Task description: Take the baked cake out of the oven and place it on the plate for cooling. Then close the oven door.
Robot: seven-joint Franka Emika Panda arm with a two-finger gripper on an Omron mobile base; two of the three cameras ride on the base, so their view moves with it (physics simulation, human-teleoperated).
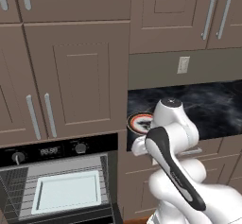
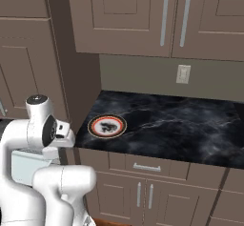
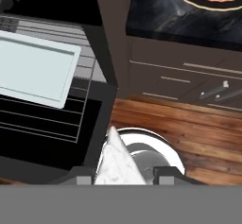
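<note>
Cake, a small pale whitish wedge, sat pinched between my gripper tips, clear of the black oven. Risk I judged: wedge slipping before reaching the red-ringed round plate on the dark marble counter.

Cake: small pale whitish wedge, pointed end up in the hand view, sitting between the fingertips.
Oven: black, two silver knobs, small display; grey racked interior exposed, pale rectangular tray on the rack.
Plate: round, dark rim, red-orange ring, white centre with a dark figure; flat on the black counter, near its left end.
</note>
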